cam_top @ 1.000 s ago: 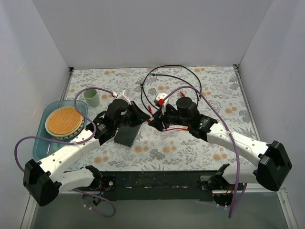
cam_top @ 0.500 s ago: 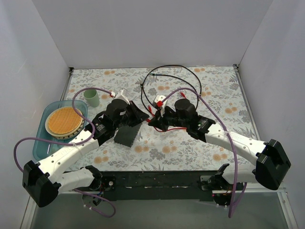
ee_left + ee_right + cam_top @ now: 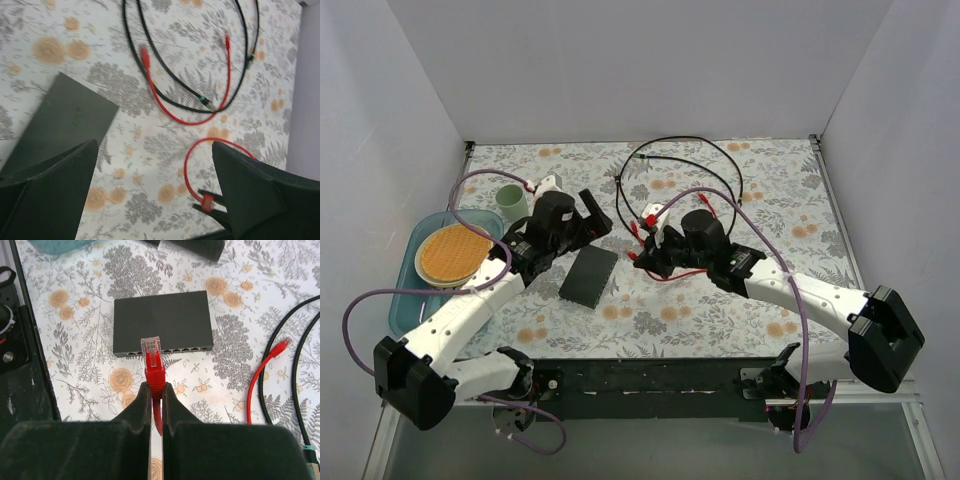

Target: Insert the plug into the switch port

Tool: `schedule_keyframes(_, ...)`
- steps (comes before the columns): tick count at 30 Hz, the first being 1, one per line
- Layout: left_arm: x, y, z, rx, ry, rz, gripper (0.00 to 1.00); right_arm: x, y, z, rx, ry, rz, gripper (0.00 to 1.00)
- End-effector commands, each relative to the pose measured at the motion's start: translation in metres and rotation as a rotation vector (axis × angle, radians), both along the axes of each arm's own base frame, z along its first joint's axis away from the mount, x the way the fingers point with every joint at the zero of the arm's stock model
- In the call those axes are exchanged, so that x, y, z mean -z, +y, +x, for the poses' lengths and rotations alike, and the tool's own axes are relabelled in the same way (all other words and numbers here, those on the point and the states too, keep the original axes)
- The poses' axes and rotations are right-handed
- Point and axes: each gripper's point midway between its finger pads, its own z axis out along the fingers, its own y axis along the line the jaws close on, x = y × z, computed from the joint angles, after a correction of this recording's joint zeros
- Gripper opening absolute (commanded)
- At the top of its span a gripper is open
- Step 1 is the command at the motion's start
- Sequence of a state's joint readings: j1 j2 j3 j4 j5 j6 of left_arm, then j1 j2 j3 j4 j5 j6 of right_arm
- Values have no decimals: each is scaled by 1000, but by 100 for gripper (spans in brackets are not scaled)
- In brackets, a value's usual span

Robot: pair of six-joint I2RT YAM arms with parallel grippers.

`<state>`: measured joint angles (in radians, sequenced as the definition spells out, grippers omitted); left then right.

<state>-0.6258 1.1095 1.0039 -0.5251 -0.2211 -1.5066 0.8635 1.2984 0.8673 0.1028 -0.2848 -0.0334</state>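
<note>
Operator: Plug handling, and where to hold?

Guide: Judge it light and rigid, yet fragile: a small clear connector on a limp red cable. You hold it best by the red boot just behind the clear tip. That leaves the tip free to enter a socket, and the trailing cable cannot swing it off line.

Operator: Tool state?

Guide: Your right gripper is clamped on that boot, fingers nearly together, with the clear tip projecting forward. Your left gripper is spread wide and holds nothing. It hovers above the worktop, just past the switch's far short end.

Operator: Switch position?

Guide: The switch lies flat, left of the worktop's centre and about midway between the far and near edges. Nothing touches it. Its port row is turned toward the right edge and faces the plug. From overhead the plug is near the row but apart from it. The wrist view cannot settle the remaining height. Judge the box light and smooth, so it is likely to slide under a push. You may want the free gripper braced behind it.
</note>
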Motion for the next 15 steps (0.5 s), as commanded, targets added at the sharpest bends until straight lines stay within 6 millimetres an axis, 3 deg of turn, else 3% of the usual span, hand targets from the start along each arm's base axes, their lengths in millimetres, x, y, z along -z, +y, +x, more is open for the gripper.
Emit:
schedule_keyframes(1, 34, 41, 19, -31, 68, 92, 98, 20, 1, 1, -2, 34, -45, 1)
schedule_keyframes(4, 57, 70, 35, -70, 117, 85, 98, 36, 6, -3, -5, 76, -71, 1)
schedule_keyframes(8, 106, 81, 33, -69, 241, 73, 98, 61, 18, -10, -16, 116, -135, 1)
schedule_keyframes(15, 139, 91, 26, -87, 255, 78, 96, 107, 39, -21, 1, 232, -218, 1)
